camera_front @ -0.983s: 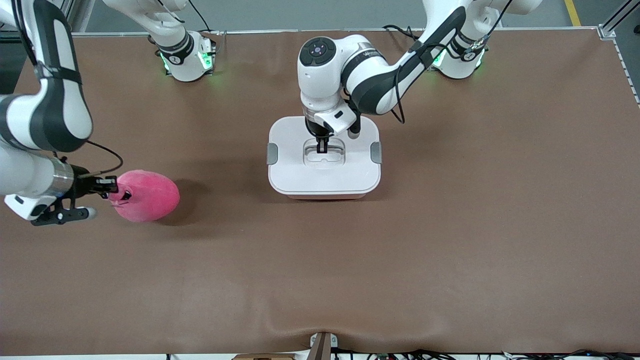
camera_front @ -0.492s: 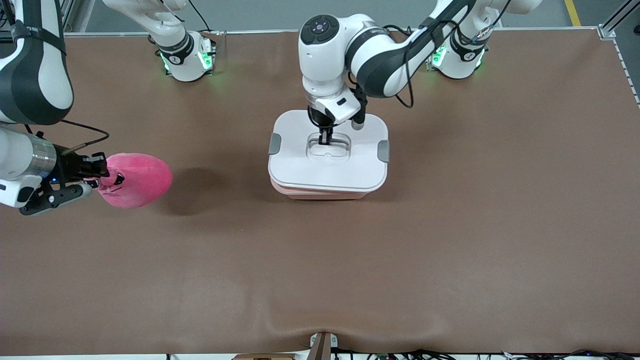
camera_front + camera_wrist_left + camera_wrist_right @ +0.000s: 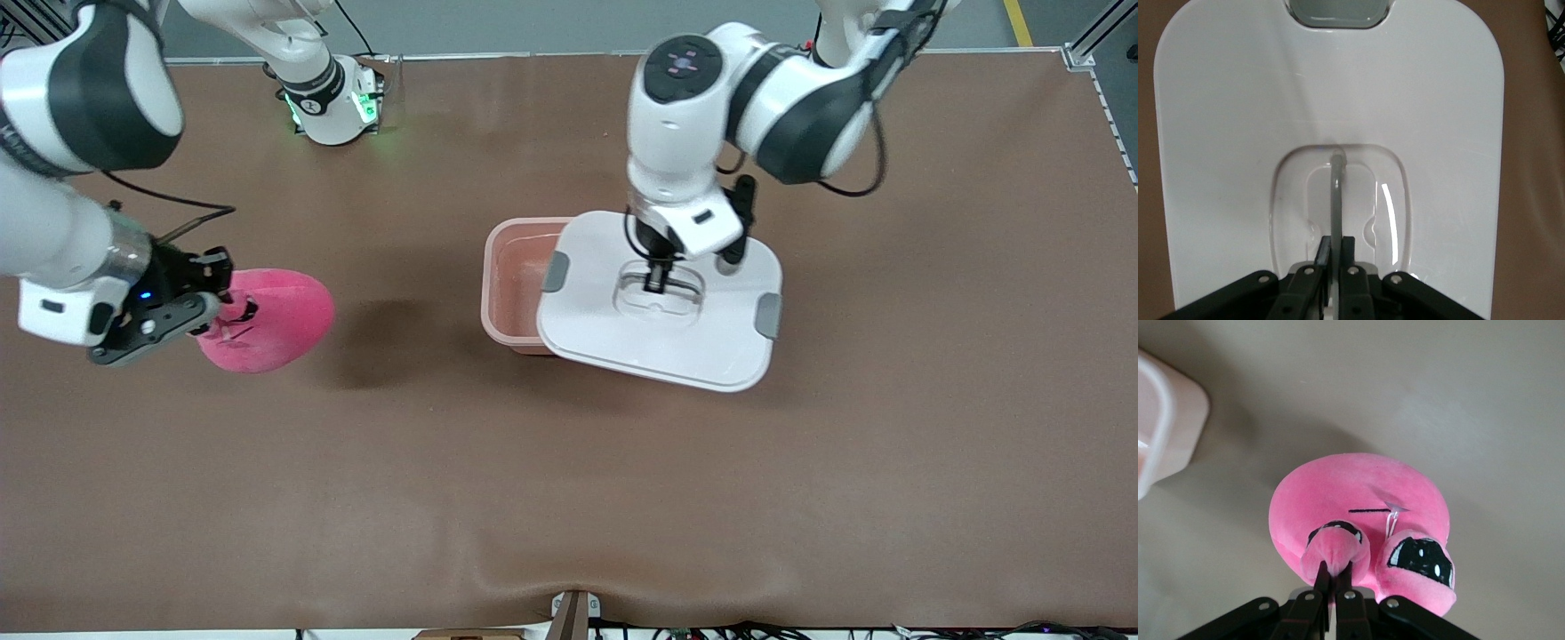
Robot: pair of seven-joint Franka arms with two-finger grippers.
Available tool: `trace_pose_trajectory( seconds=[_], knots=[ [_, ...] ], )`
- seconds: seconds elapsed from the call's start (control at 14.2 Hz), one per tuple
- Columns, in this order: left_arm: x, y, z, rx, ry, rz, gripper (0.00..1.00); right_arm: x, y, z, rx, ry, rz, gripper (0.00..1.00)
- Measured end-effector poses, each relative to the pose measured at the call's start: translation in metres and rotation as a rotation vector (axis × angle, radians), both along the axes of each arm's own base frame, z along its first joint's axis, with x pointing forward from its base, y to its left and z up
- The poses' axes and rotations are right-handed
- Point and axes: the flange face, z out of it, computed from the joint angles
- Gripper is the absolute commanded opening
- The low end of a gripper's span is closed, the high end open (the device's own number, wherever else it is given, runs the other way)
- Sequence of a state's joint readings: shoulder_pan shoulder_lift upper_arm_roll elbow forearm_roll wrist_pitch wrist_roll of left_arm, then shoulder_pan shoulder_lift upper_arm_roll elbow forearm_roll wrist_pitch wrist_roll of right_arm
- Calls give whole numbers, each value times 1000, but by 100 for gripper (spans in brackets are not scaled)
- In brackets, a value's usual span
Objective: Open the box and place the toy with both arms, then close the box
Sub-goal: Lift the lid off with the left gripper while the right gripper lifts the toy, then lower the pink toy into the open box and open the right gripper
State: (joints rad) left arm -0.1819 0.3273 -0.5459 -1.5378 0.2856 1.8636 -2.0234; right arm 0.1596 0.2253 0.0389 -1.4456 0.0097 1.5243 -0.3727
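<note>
The pale pink box (image 3: 502,267) stands mid-table with part of its inside showing. Its white lid (image 3: 605,338) hangs tilted over the box's end toward the left arm, covering most of it. My left gripper (image 3: 656,283) is shut on the lid's clear centre handle (image 3: 1336,193); in the left wrist view the gripper (image 3: 1337,250) pinches that thin bar. The bright pink toy (image 3: 271,320) hangs above the table toward the right arm's end. My right gripper (image 3: 218,298) is shut on a small ear by its face; the right wrist view shows the gripper (image 3: 1335,577), the toy (image 3: 1358,493) and the box's corner (image 3: 1165,433).
Grey clips (image 3: 555,271) (image 3: 769,314) sit on the lid's two short sides. Both arm bases (image 3: 333,98) stand along the table edge farthest from the front camera. Brown table surface (image 3: 569,489) stretches bare between the box and the front camera.
The left gripper lifted the lid off the box and carried it toward the left arm's end, uncovering part of the tub. The right gripper raised the toy and moved it slightly toward the box.
</note>
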Motion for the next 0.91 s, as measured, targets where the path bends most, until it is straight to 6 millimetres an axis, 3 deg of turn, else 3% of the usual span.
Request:
trace_pose_trajectory(
  seconds=[0.35,0.91],
  knots=[
    [48,97,8,11,72,-134,0,-55,167,17,27,-69,215,0],
    [84,226,-10,-10,213,-270,0,-154,317,26,29,-164,577,0]
  ],
)
